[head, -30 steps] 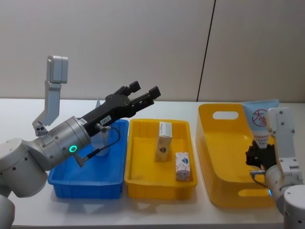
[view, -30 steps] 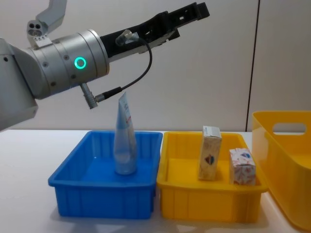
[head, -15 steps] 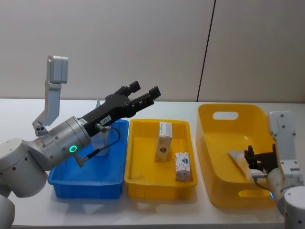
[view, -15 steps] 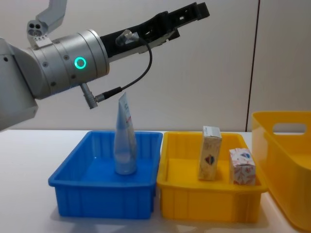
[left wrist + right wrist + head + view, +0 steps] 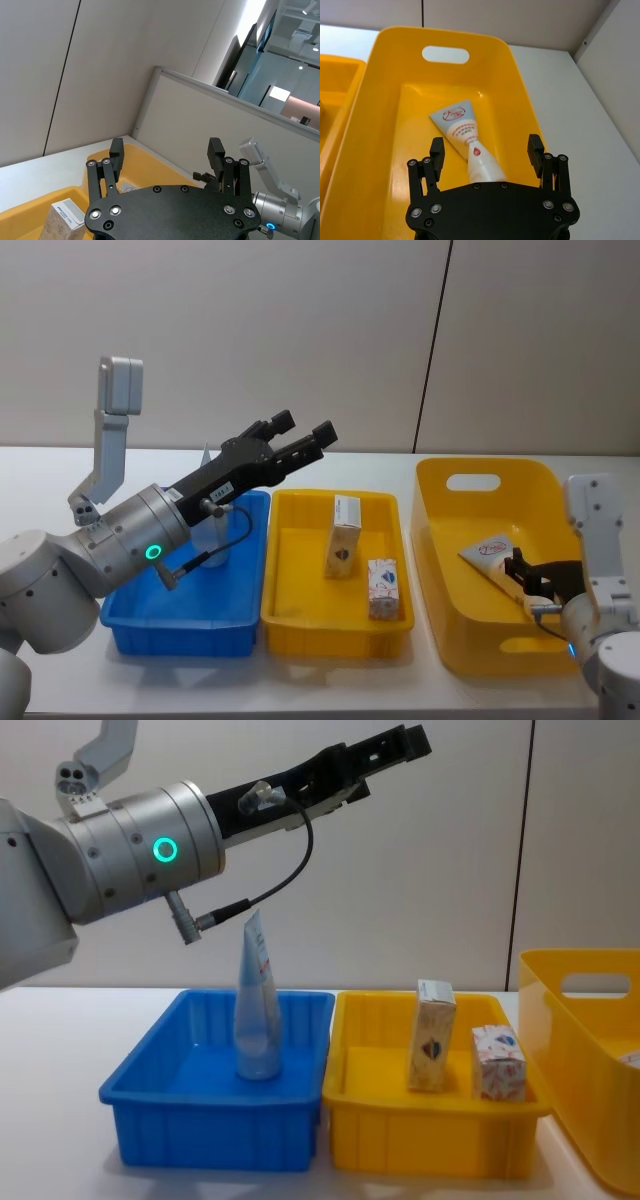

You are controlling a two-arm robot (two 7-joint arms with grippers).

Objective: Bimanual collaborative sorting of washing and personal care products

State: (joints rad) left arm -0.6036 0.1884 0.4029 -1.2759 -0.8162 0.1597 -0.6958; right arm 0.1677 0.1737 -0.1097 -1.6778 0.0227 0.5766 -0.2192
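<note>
- Fingers of the right gripper stand wide apart and grip nothing, poised over the near end of the large yellow bin.
- One light-blue tube lies flat on that bin's floor. Its crimped end points toward the wall with the handle slot, its cap end runs under the gripper's palm, and bare floor shows on both sides.
- High above the blue bin, the left gripper hangs spread and empty, well clear of every rim.
- Inside the blue bin a second tube stands upright, crimped end up.
- In the yellow tray a cream carton and a patterned box stand just beside each other, and the tray's left part is bare.
</note>
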